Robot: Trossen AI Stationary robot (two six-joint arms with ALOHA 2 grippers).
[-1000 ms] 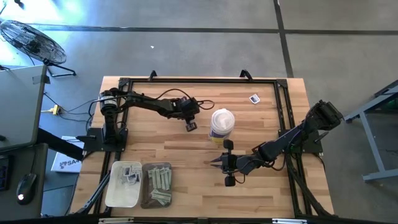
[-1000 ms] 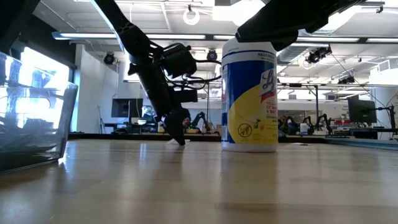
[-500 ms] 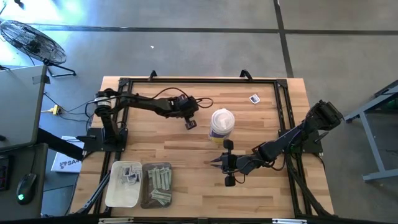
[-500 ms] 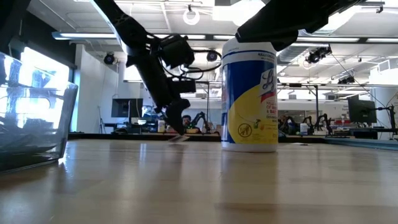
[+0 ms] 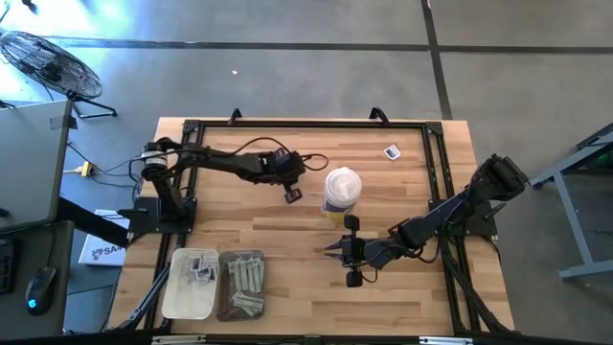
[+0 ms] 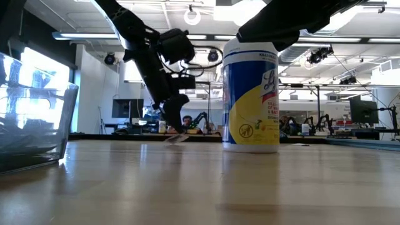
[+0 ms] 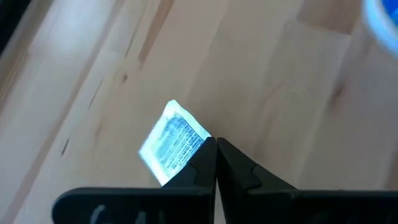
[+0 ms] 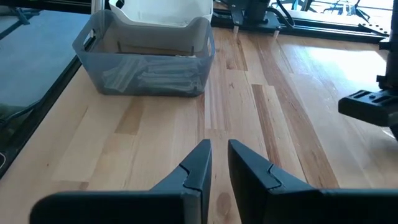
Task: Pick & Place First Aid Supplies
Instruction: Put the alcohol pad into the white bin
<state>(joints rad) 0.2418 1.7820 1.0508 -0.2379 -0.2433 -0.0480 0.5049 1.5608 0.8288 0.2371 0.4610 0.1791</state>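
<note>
While the left gripper (image 7: 216,144) pinches a square white packet (image 7: 172,143) just above the table beside the canister (image 5: 341,192), the bins (image 5: 213,284) lie toward the near left corner, nearer this arm.

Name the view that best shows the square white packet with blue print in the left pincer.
Left wrist view: the square white packet with blue print shows clearly, pinched at one corner. High view shows a speck; low view only its edge.
</note>
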